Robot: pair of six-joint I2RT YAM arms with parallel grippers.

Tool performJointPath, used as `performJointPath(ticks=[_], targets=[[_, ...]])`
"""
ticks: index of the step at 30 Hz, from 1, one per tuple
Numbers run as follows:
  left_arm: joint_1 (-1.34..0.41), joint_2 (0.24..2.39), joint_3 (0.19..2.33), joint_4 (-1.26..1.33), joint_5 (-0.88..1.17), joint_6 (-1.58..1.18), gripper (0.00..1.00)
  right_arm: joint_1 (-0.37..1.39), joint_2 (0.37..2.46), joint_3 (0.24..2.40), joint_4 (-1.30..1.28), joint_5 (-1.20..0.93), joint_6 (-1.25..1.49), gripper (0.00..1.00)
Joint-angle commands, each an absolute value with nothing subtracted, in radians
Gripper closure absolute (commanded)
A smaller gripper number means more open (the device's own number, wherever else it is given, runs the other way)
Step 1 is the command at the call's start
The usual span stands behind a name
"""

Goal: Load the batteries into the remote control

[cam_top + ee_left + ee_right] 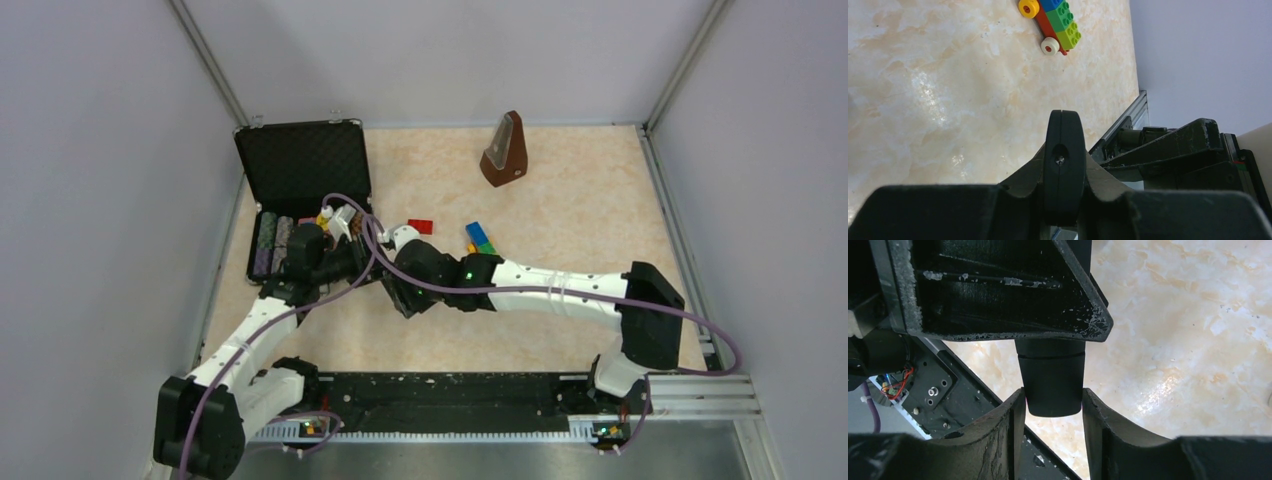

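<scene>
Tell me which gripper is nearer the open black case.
Left. The left gripper sits just right of the black case. The right gripper is farther right, beyond the left one. Only the left one appears clamped on the remote control.

The table top (570,200) is smooth, marble-patterned and softly glossy, catching glare in the wrist views; the toy-brick train (1053,22) is shiny moulded plastic; the remote control (1053,385) is smooth black plastic with a dull satin sheen; the right gripper's fingers (1013,440) look matt and faintly grainy; the black casing (998,290) above them is matt, scuffed with whitish scratches; the case (303,165) lid shows a dimpled black foam lining; the near rail (700,395) is ribbed, silvery metal.
</scene>
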State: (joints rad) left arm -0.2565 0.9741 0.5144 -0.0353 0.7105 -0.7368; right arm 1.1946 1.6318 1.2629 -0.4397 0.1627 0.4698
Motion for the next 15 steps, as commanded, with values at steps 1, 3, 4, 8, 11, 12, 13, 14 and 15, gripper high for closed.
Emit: performJointPath(ticks=[1, 3, 4, 8, 11, 12, 13, 14, 15], targets=[[-0.270, 0.965, 0.577, 0.034, 0.867, -0.845, 1.00, 1.165, 1.663, 1.340, -0.424, 0.191, 0.493, 0.57], [-0.270, 0.966, 0.582, 0.035, 0.869, -0.848, 1.00, 1.163, 1.663, 1.352, -0.439, 0.172, 0.495, 0.56], [-0.269, 0.965, 0.583, 0.035, 0.870, -0.850, 1.00, 1.160, 1.663, 1.359, -0.447, 0.170, 0.498, 0.55], [-0.270, 0.967, 0.589, 0.032, 0.870, -0.857, 1.00, 1.155, 1.664, 1.387, -0.485, 0.155, 0.506, 0.51], [-0.270, 0.970, 0.593, 0.030, 0.864, -0.863, 1.00, 1.152, 1.661, 1.405, -0.507, 0.151, 0.508, 0.47], [-0.270, 0.972, 0.593, 0.029, 0.862, -0.867, 1.00, 1.151, 1.658, 1.410, -0.512, 0.152, 0.509, 0.45], [-0.270, 0.976, 0.595, 0.030, 0.860, -0.869, 1.00, 1.150, 1.655, 1.414, -0.516, 0.154, 0.509, 0.43], [-0.270, 0.978, 0.596, 0.029, 0.859, -0.871, 1.00, 1.150, 1.651, 1.418, -0.518, 0.153, 0.508, 0.41], [-0.270, 0.981, 0.598, 0.029, 0.856, -0.874, 1.00, 1.150, 1.644, 1.424, -0.521, 0.152, 0.508, 0.38]])
